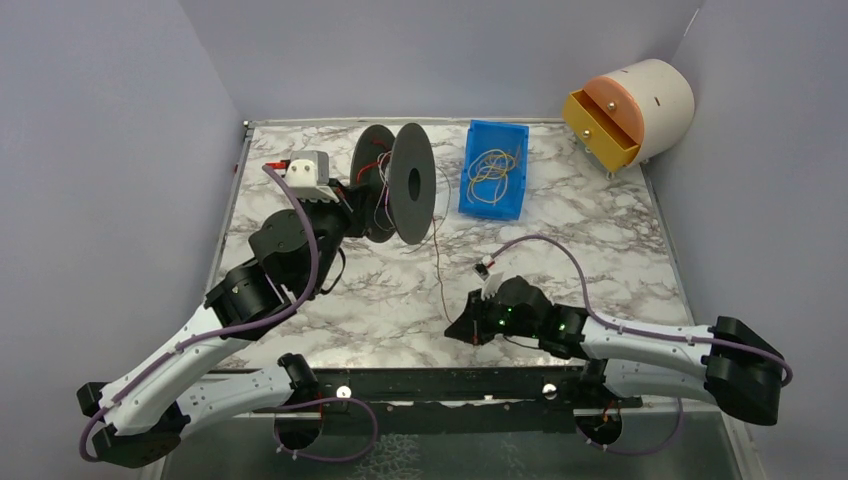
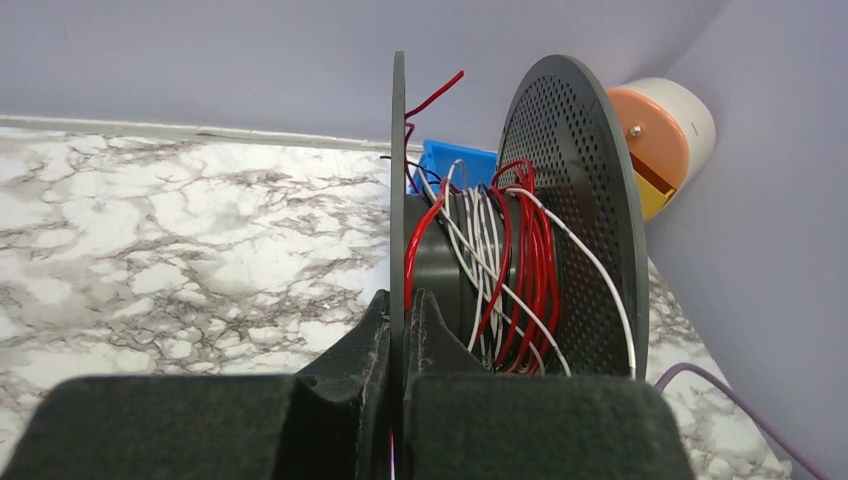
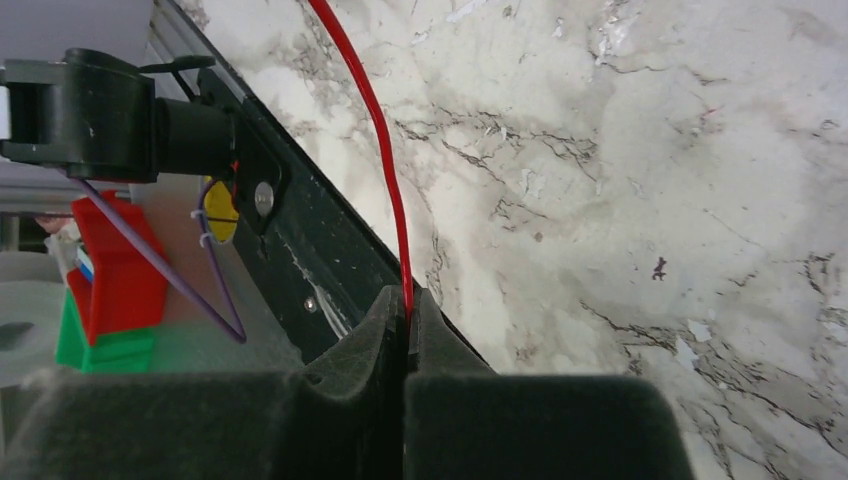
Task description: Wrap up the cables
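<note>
A black spool (image 1: 400, 185) is held up in the air above the table, with red and white cables (image 2: 520, 270) wound loosely on its core. My left gripper (image 1: 355, 200) is shut on the spool's thin left flange (image 2: 398, 180), and its jaws (image 2: 399, 305) pinch the disc edge. One red cable (image 1: 440, 265) runs from the spool toward the near edge. There my right gripper (image 1: 462, 328) is shut on it. In the right wrist view the red cable (image 3: 375, 140) enters between the closed fingertips of the right gripper (image 3: 407, 300).
A blue bin (image 1: 470, 195) holding yellowish loops sits right of the spool. A cream and orange drawer unit (image 1: 630, 110) stands at the back right. A black rail (image 1: 450, 385) runs along the near table edge, close under the right gripper.
</note>
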